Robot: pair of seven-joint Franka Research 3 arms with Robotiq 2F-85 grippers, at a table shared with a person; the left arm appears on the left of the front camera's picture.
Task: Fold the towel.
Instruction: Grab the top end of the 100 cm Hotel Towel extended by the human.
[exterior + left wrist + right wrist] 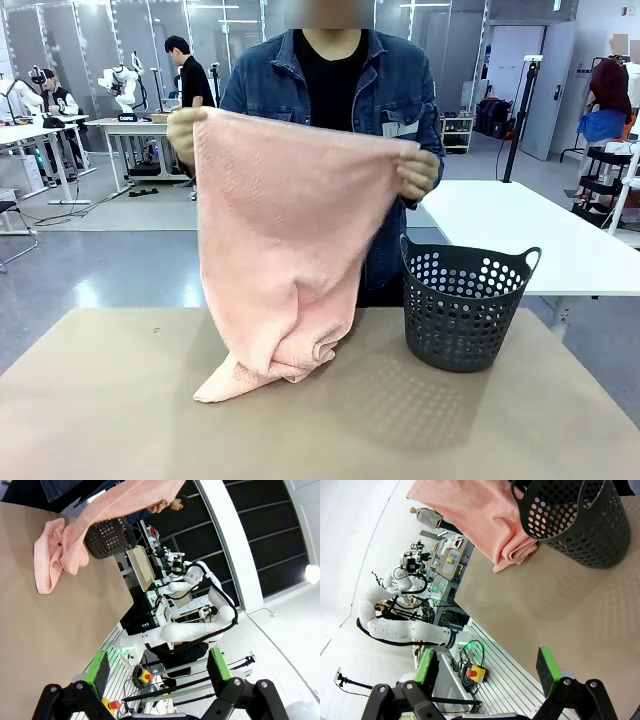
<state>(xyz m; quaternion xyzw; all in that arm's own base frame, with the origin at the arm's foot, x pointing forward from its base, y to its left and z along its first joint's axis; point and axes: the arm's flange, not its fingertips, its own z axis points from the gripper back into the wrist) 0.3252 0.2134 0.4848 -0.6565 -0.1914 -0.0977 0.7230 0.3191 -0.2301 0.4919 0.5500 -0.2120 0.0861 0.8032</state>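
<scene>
I see the towel (280, 240) held up at its top corners by a person's hands (418, 172), its lower end bunched on the tabletop (120, 400) just beside the dark basket (465, 305). My left end effector (156, 664) and right end effector (486, 660) both stand wide open, gripping nothing

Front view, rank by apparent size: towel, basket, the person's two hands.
1. towel, largest by far.
2. basket.
3. The person's left hand and right hand look about alike. Both are partly hidden by the towel's edge, so they are not ranked against each other.
</scene>
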